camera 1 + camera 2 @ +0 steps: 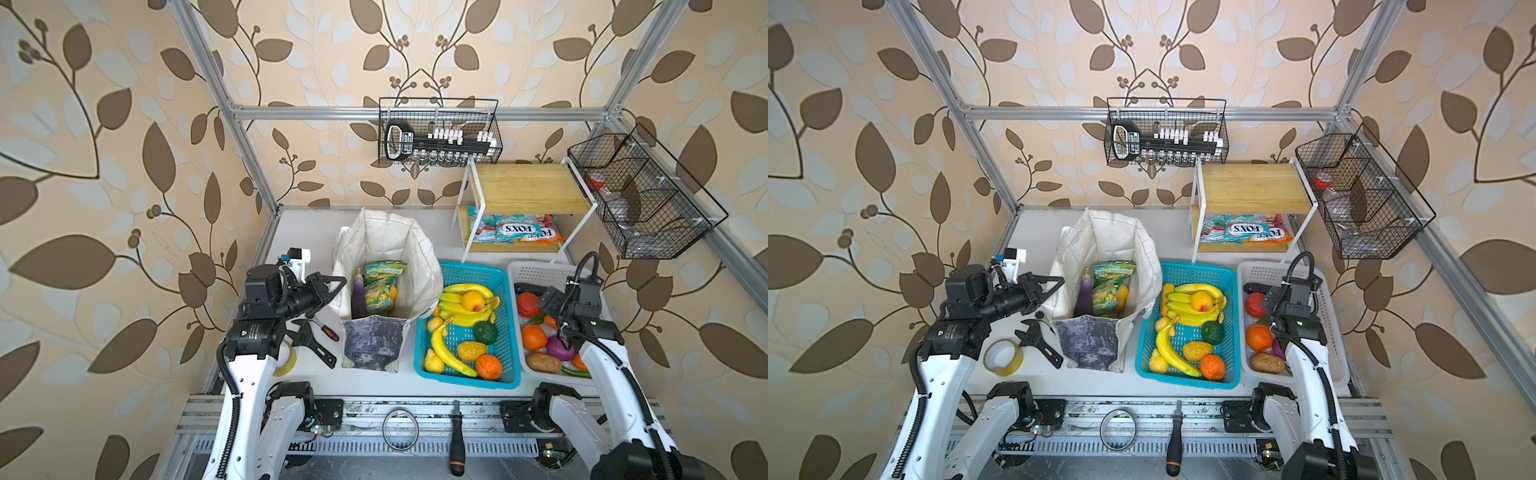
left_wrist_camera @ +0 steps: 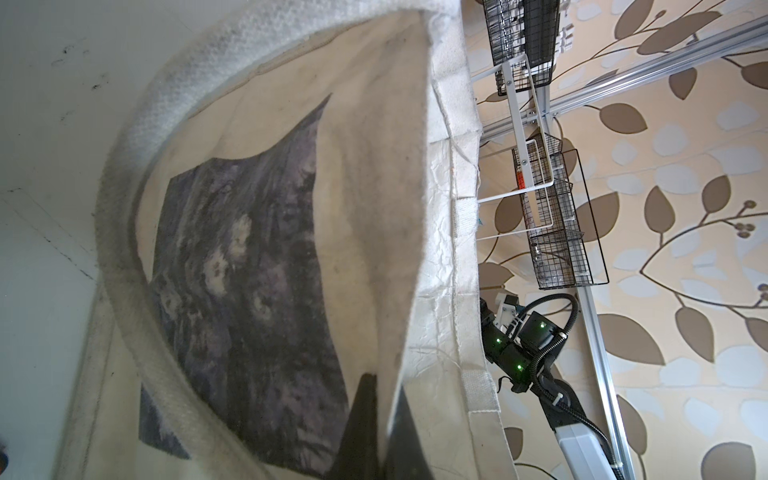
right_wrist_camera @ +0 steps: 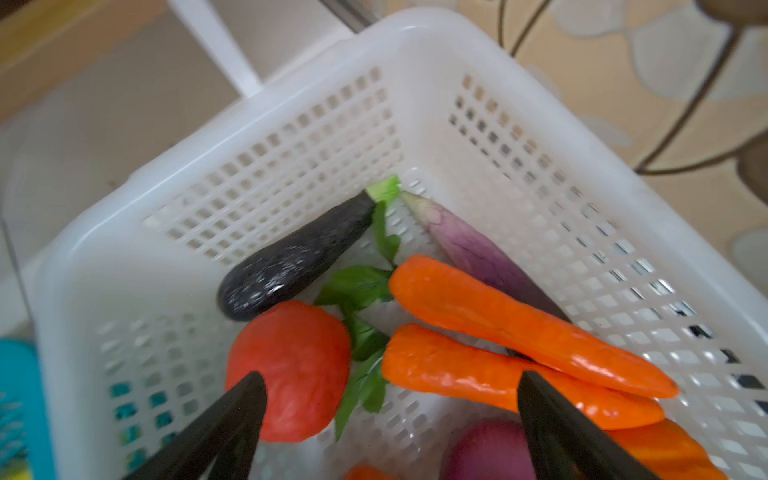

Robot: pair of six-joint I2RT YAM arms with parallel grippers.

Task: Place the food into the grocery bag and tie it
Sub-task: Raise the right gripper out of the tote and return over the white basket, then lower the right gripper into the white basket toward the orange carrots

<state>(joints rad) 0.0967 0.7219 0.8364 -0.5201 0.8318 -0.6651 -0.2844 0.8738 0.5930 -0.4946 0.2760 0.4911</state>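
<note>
The grocery bag (image 1: 388, 249) (image 1: 1106, 241) stands open at mid-table. Two green-and-yellow snack packets (image 1: 380, 286) (image 1: 1111, 286), a purple eggplant and a yellow fruit (image 1: 393, 293) lie inside it. My left gripper (image 1: 338, 284) (image 2: 384, 386) is shut on the bag's left rim, with cloth pinched between the fingers. My right gripper (image 3: 390, 378) hangs open inside the white basket (image 3: 291, 137) (image 1: 536, 272). It is just above two orange carrots (image 3: 519, 320) with green tops and a red tomato (image 3: 291, 365), touching nothing.
A blue basket (image 1: 469, 270) of bananas and other fruit sits between the bag and the white basket. A wrench (image 1: 311, 336), a small screwdriver and a tape roll (image 1: 1003, 357) lie left of the bag. FOX'S packets (image 1: 515, 228) rest on the back shelf.
</note>
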